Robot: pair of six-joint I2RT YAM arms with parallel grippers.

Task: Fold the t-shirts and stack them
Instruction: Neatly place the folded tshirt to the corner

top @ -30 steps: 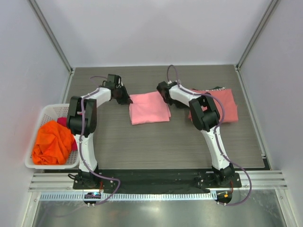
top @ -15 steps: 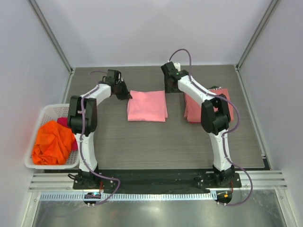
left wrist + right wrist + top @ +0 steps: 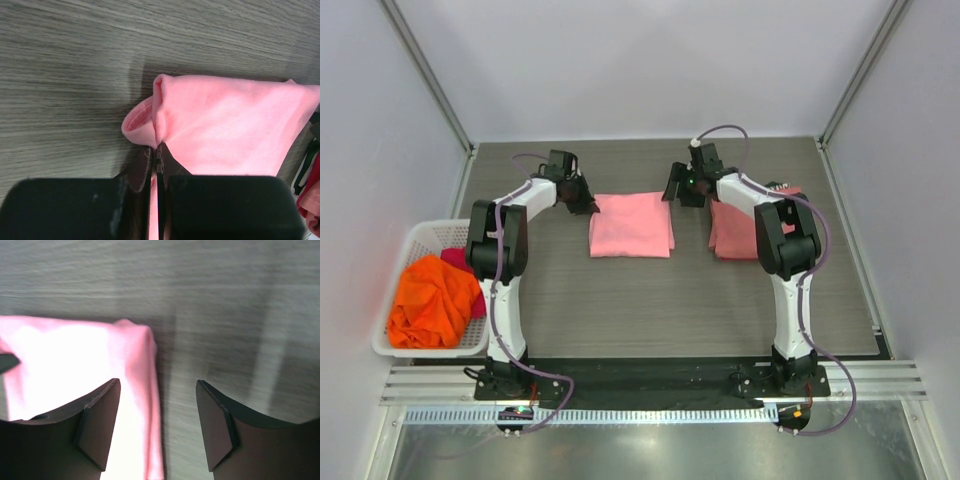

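The folded light pink t-shirt (image 3: pixel 631 225) is lying flat on the table (image 3: pixel 620 310), and everything else is being placed against it. Its far left corner is being pinched by the left gripper (image 3: pixel 155 156), whose jaws are being pressed together on a raised fold of the cloth. At its far right corner the right gripper (image 3: pixel 157 387) is being held with jaws wide apart, one finger over the cloth and the other over bare table; nothing is being gripped. Just to the right of the pink shirt, a darker salmon-red t-shirt (image 3: pixel 735 232) is lying folded, partly hidden by the right arm. Well to its left, nearer the arm bases, a crumpled orange t-shirt (image 3: pixel 430 303) and a magenta one (image 3: pixel 453 260) are being held in a white basket (image 3: pixel 420 235).
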